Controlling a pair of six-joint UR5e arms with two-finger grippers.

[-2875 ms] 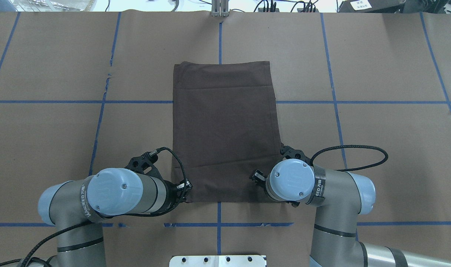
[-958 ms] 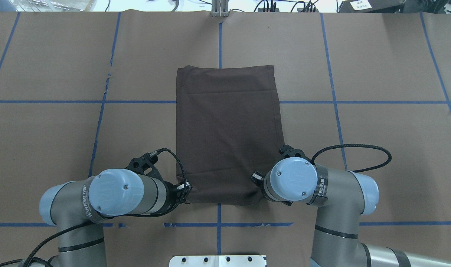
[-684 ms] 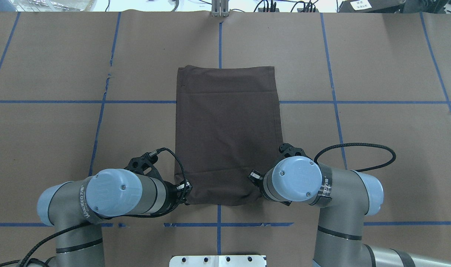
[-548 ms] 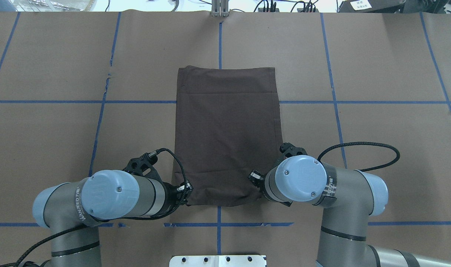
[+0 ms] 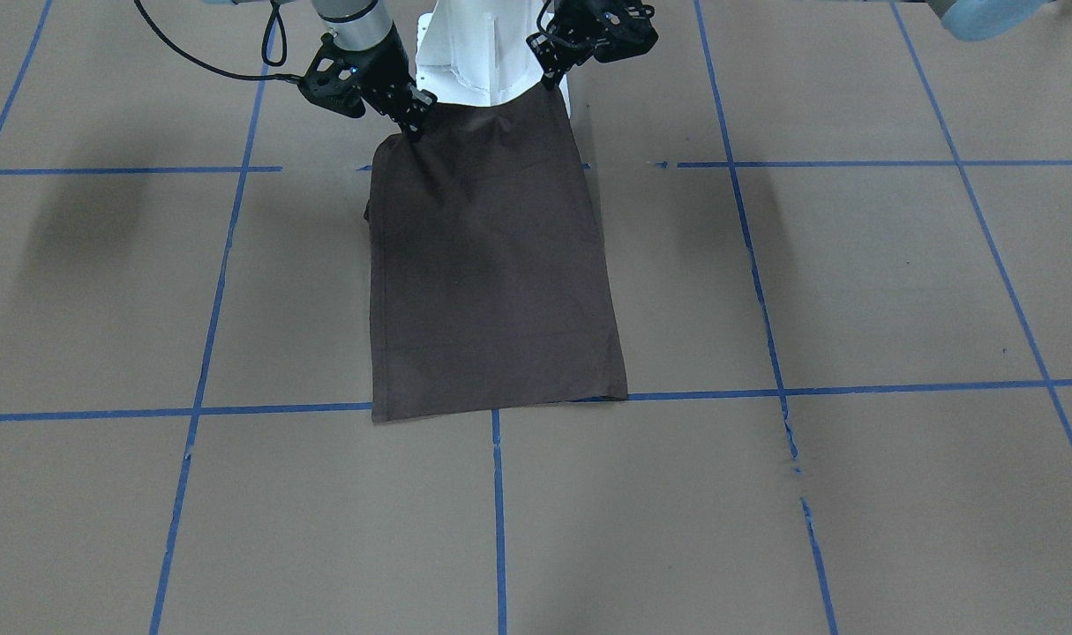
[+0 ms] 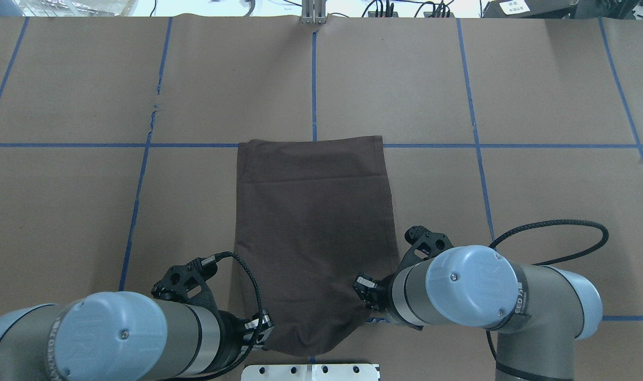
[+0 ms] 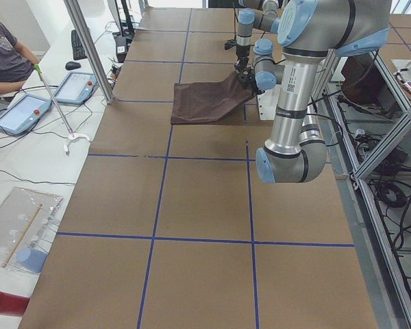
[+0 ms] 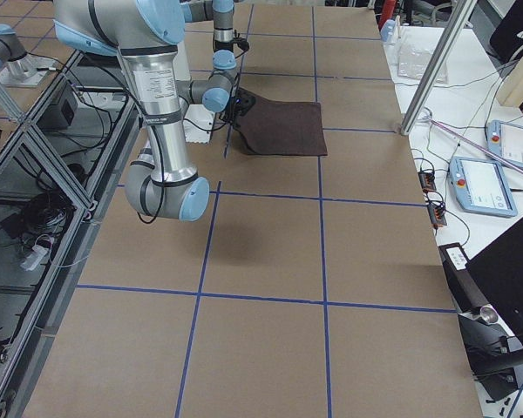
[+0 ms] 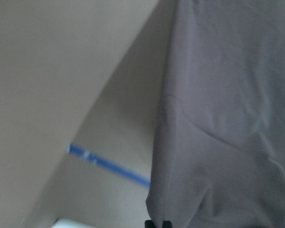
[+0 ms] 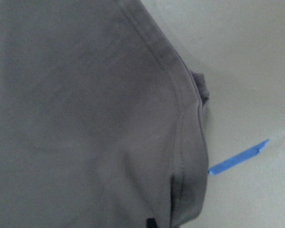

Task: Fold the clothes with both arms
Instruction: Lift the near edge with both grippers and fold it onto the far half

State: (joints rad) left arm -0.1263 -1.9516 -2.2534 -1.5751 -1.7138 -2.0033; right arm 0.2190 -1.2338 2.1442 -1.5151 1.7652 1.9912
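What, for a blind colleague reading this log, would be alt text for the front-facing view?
The left gripper and right gripper each pinch a corner of a folded dark brown T-shirt, holding its robot-side edge raised while the opposite edge lies on the brown table gridded with blue tape.

T-shirt [image 5: 491,282] on desk [image 5: 853,282], one end raised
The left pincer [image 5: 550,79] and right pincer [image 5: 411,126] each hold a raised corner; the rest lies flat ahead of them.

Dark brown T-shirt [image 6: 313,222], tan table [image 6: 554,79] — blue grid [image 6: 512,145]
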